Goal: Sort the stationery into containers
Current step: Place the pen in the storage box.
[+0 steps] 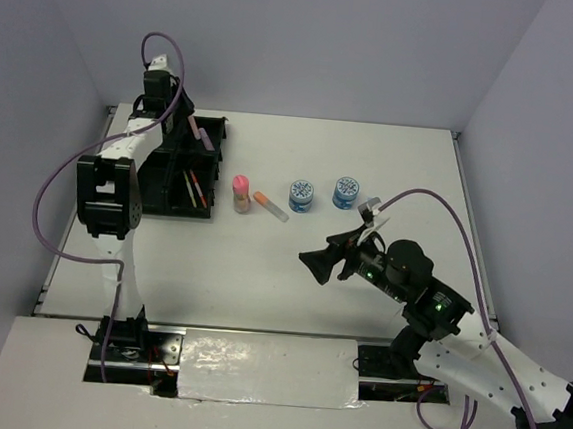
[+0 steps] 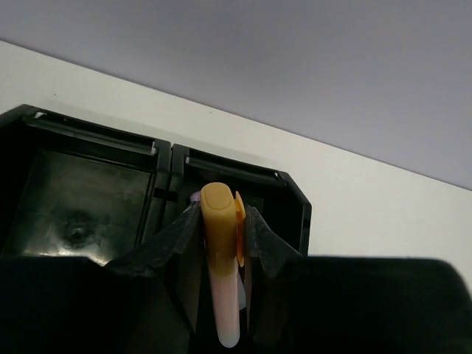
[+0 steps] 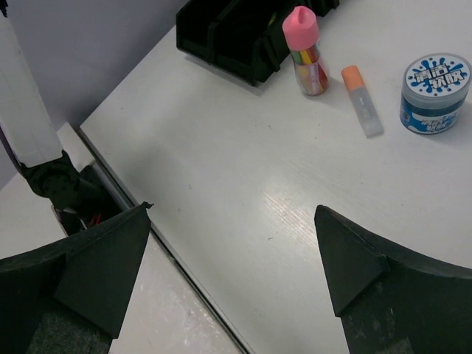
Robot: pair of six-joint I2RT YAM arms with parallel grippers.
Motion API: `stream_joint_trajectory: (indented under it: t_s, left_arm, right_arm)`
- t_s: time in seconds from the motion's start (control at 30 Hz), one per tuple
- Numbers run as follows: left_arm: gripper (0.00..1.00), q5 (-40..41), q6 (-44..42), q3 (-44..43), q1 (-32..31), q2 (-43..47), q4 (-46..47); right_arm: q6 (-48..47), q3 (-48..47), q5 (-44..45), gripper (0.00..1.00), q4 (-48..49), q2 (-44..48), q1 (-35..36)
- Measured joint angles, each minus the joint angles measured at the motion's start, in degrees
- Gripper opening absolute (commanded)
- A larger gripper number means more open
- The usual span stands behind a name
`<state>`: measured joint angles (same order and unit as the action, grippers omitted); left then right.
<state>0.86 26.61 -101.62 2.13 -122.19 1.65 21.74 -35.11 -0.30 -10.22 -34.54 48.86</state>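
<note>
My left gripper is shut on a short marker with a yellow-orange cap and a pale pink body. It hovers over the far end of the black divided tray, seen at the back left in the top view. Thin pens lie in a near compartment. On the table right of the tray stand a pink-capped tube, an orange-capped marker and two blue tins. My right gripper hangs open above the table's middle, its fingers empty.
The right wrist view shows the tube, the orange-capped marker, one tin and the tray's corner ahead. The table's near edge shows at the left of that view. Grey walls enclose three sides.
</note>
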Motion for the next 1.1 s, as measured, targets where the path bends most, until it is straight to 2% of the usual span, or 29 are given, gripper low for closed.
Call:
stream_joint_trajectory:
  t_s: [0.2, 0.27, 0.47, 0.5, 0.7, 0.83, 0.97, 1.1]
  left_arm:
    - [0.23, -1.6, 1.0, 1.2, -0.4, -2.3, 2.7]
    - [0.33, -2.2, 1.0, 1.7, -0.6, -2.4, 2.8]
    - [0.94, -2.9, 1.6, 2.1, -0.7, -2.5, 3.6]
    - [0.99, -3.0, 1.8, 2.1, -0.7, -2.5, 3.6]
    - [0.99, -3.5, 2.4, 2.1, -0.7, -2.4, 3.2]
    - [0.99, -4.0, 4.4, 2.1, -0.7, 0.1, 0.3]
    - [0.99, -4.2, 7.6, 2.1, -0.7, 9.2, -7.5]
    - [0.99, -4.2, 9.7, 4.1, -1.0, 25.7, -17.6]
  right_arm:
    - [-0.6, 0.0, -0.3, 1.0, 0.1, -2.8, 0.0]
    - [-0.6, 0.4, -0.6, 1.0, 0.1, -3.5, 0.0]
    - [-0.6, 1.1, -0.6, 1.0, 0.5, -4.3, 0.0]
    - [-0.7, 1.2, -0.6, 1.0, 0.8, -4.6, 0.0]
    - [-0.5, 1.5, 0.1, 1.0, 0.8, -7.6, -0.8]
    - [0.5, 1.5, 1.6, 1.0, -0.2, -11.4, -8.2]
    - [0.9, -0.6, 4.5, 1.0, -3.6, -19.0, -18.1]
    - [0.8, -6.3, 8.5, 1.0, -8.9, -29.3, -24.9]
